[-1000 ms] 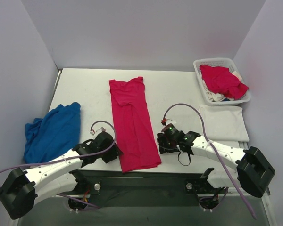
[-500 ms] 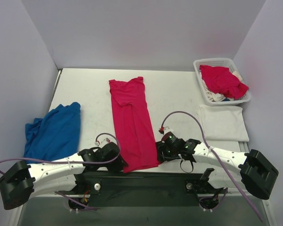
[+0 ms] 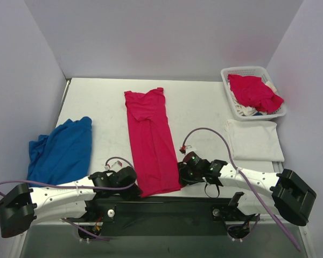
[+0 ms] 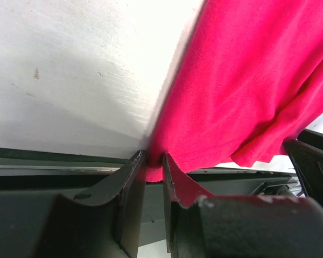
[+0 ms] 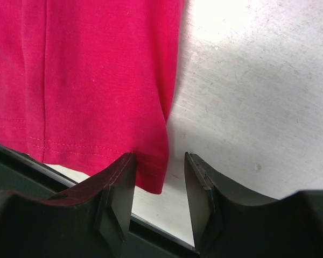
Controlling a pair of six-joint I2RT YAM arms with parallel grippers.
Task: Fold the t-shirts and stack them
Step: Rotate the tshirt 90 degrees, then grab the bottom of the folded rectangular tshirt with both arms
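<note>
The white basket [image 3: 242, 69] is holding a crumpled red t-shirt [image 3: 254, 91] over white cloth [image 3: 241, 110]. The left gripper [image 4: 154, 159] is pinching the flat red t-shirt [image 3: 149, 140] at a corner; the right gripper [image 5: 159, 161] is standing open around its hem.

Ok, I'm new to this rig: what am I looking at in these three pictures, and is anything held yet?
Two robot arms sit at the table's near edge. The wide picture looks down from above; the close-ups come from each wrist's camera. A long red t-shirt lies flat mid-table, blue cloth left, a folded white t-shirt right, a basket behind it. The left tool pinches the red t-shirt's near corner; the right tool stands open around the other corner, not gripping.
</note>
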